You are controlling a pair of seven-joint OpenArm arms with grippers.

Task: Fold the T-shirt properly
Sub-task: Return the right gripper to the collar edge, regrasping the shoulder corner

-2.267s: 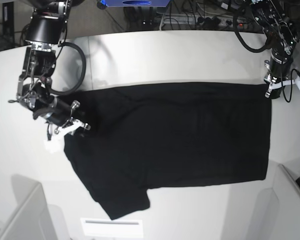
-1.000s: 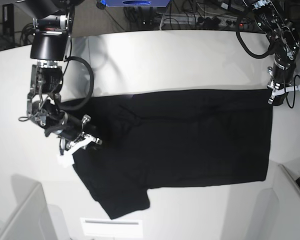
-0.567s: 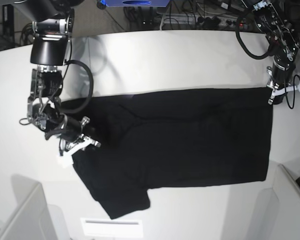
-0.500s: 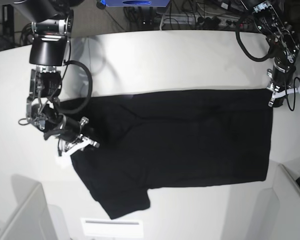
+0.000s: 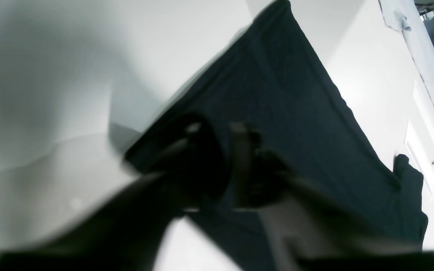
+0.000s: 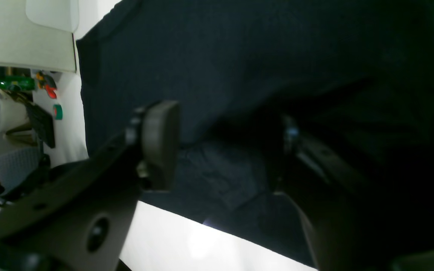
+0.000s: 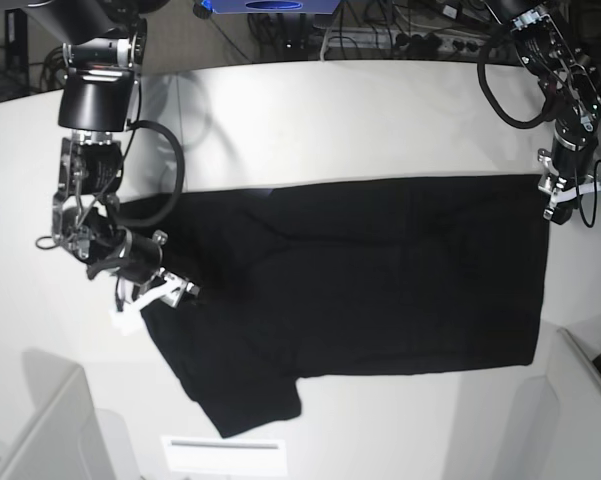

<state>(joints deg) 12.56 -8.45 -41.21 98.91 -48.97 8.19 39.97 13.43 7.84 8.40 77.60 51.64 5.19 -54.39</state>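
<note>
The black T-shirt lies spread flat on the white table, plain side up, with one sleeve pointing to the front left. My right gripper sits at the shirt's left edge. In the right wrist view its jaws stand wide apart over the dark cloth, gripping nothing. My left gripper hovers at the shirt's far right corner. The left wrist view is blurred, but its fingers show a narrow gap above the cloth.
A white sheet lies at the table's front edge, below the sleeve. Grey panels rise at the front left and front right. Cables and equipment crowd the floor behind the table.
Both grippers, shut on the shirt's edges before, have opened and let go of the cloth. The shirt's far edge had been drawn a little toward the front.
</note>
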